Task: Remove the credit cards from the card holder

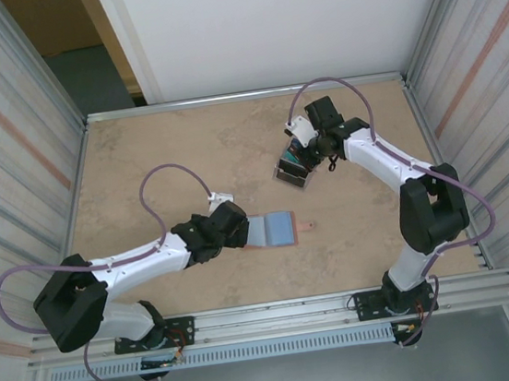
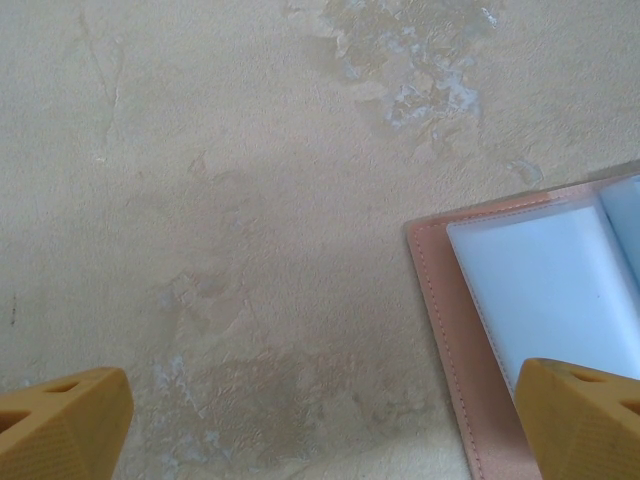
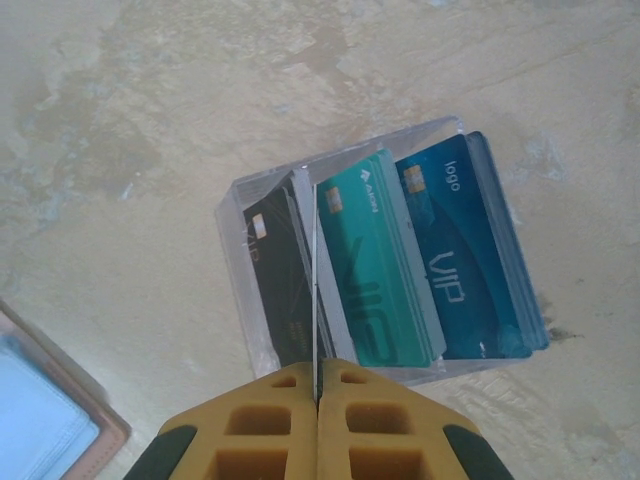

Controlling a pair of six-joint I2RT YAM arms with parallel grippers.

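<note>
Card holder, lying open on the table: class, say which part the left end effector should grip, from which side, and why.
Probably the bare pink border of the card holder, on the edge facing the open left end effector, approached low from that side. It lies spread flat, so its faces offer nothing to pinch from above; that stitched margin is thin, exposed and nearest.

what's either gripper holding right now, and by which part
The right gripper is shut on the near edge of a thin card, seen edge-on at the clear box. The left gripper is open, holding nothing.
</note>
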